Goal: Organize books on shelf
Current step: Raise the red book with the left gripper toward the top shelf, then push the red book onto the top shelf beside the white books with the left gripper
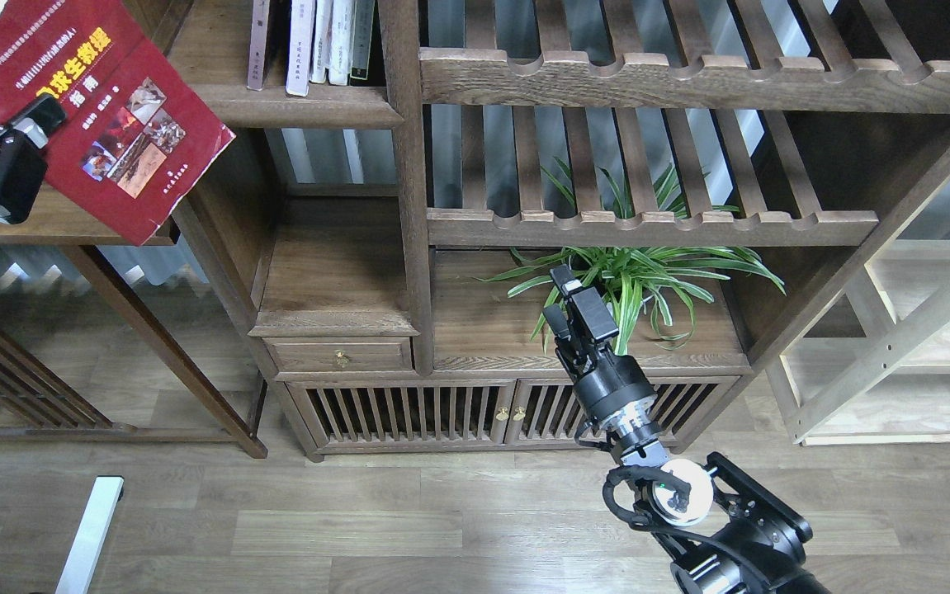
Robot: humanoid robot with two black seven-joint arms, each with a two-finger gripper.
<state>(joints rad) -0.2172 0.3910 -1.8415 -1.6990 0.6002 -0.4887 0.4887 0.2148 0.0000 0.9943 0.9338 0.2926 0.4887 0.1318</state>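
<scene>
upper shelf [276, 103]: dark brown plank at the top of the frame, left of centre, with a rounded front lip.
on it: a row of books [314, 41] standing upright against the right post.
middle shelf [334, 272]: bare wood.
lower right shelf [483, 322]: carries a green plant [631, 276].
floor [359, 520]: wood boards along the bottom; the cabinet stands on it.
</scene>
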